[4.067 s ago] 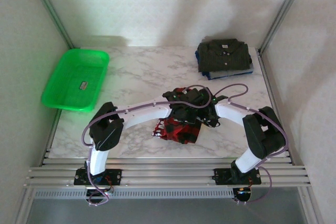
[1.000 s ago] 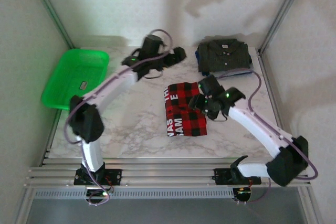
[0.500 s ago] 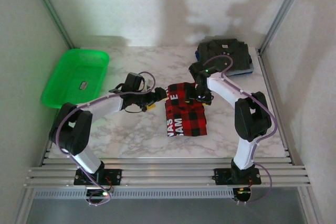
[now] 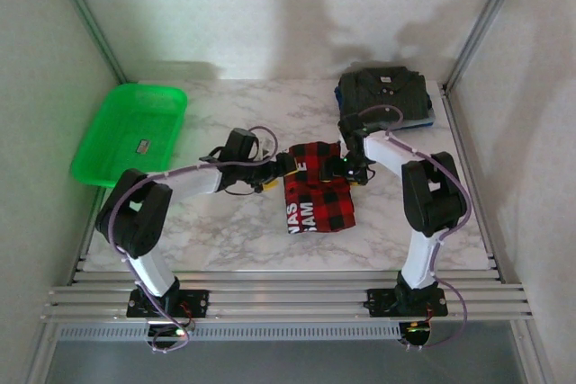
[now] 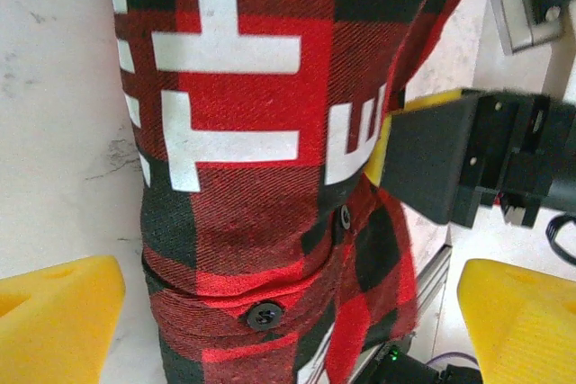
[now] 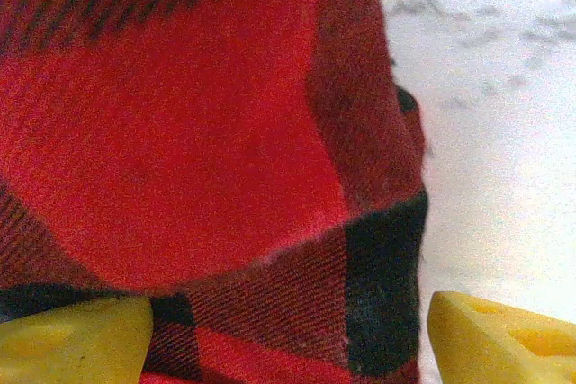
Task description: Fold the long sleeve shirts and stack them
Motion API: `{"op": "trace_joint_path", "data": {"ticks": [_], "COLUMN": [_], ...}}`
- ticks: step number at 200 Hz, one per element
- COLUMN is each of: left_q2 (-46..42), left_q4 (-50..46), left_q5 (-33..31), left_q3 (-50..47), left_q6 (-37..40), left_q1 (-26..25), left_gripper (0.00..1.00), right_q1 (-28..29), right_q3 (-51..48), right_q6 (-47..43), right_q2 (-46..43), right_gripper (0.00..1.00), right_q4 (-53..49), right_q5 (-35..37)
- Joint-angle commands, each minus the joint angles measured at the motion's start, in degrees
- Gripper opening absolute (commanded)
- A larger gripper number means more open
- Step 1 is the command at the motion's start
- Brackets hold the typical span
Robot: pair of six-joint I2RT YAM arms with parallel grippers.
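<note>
We find the plaid shirt (image 4: pixel 317 191) lying folded near the middle of the counter (image 4: pixel 225 222), with white lettering along its left side. Both arms reach in to its far end.

The left arm (image 4: pixel 189 179) comes in low from the left, and the left jaws stand spread wide at the shirt's far left corner. From the left wrist we see the two yellow fingertips (image 5: pixel 56 299) well apart. The red-and-black cloth (image 5: pixel 252 132) and a dark button (image 5: pixel 264 315) lie flat between them, pinched by neither.

The right arm (image 4: pixel 396 148) bends down at the shirt's far right edge (its black head (image 5: pixel 450 168) shows in the left wrist view too, just beside the cloth). The right jaws are spread as well. In the right wrist view one fingertip (image 6: pixel 72 339) sits over the plaid (image 6: pixel 180 132) and the other over bare marble (image 6: pixel 486 87), with the shirt's edge between them. Whether the tips touch the cloth we cannot tell.

At the far right corner a grey shirt (image 4: pixel 385 94) rests folded on a blue garment (image 4: pixel 421 120), well apart from the plaid. A basket (image 4: pixel 130 137) sits at the far left edge.
</note>
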Motion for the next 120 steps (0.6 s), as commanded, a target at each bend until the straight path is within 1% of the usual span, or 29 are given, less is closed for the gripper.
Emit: {"op": "trace_joint_path", "data": {"ticks": [1,22,41,57,76,91,106,120], "left_q2": [2.47,4.37,6.26,7.25,8.31,8.83,9.24,8.97], "left_q4": [2.16,3.40,3.35,3.55,3.87,3.37,2.51,2.05], "left_q5": [-2.84,-3.66,-4.14,-4.86,-4.73,-4.57,-4.06,-3.78], "left_q3": [1.02,0.44,1.02,1.49,2.08,2.53,2.98,3.25], "left_q6": [-0.87,-1.42,-0.98,-0.34,0.11,1.12,2.24,2.99], "left_q1": [-1.06,-1.43,-1.92,-2.15,-2.15,-2.16,-1.99,-1.57], "left_gripper": [0.94,0.94,0.93,0.93,0.93,0.93,0.93,0.94], "right_q1": [-0.40,-0.32,0.62,2.20,3.51,3.55,3.54,3.55], "right_q3": [0.17,1.53,0.61,0.67,1.67,1.09,1.67,2.45], "right_q6": [-2.94,-2.17,-0.52,0.55,2.07,5.09,7.09,8.28], "right_q2": [4.14,6.48,6.24,7.13,9.08,9.34,9.55,8.99], "right_gripper": [0.81,0.79,0.75,0.69,0.59,0.49,0.30,0.17], "right_q4": [5.70,5.37,5.87,5.54,3.80,4.91,4.28,3.41], "right_q5": [-9.36,-12.76,-13.02,-12.98,-9.92,-8.76,-5.97,-2.87]}}
